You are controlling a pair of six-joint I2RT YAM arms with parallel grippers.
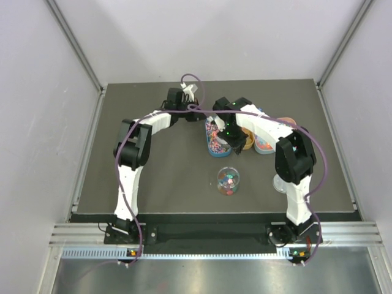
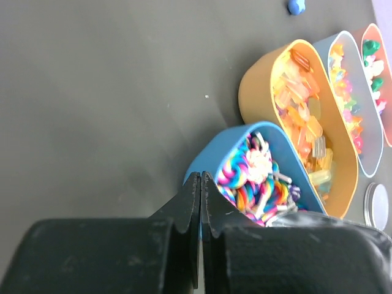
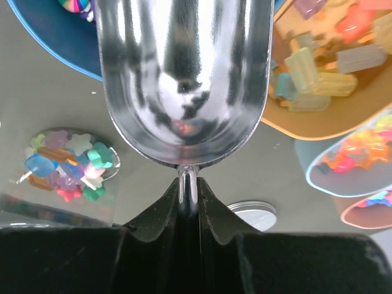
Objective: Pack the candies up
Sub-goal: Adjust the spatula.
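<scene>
Candies fill the blue tray and the orange tray, and we see more in the clear cup. Our right gripper clamps the handle of the metal scoop. Our left gripper is closed on nothing, just beside the blue tray.

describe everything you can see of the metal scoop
The metal scoop looks like polished steel, mirror-bright, with a rounded trough-shaped bowl narrowing to a thin handle stem. The right gripper is shut on that stem, and nothing else is seen touching the scoop. The bowl looks empty, showing only reflections. It points away from the wrist, held over the gap between the blue tray and the orange tray.
</scene>
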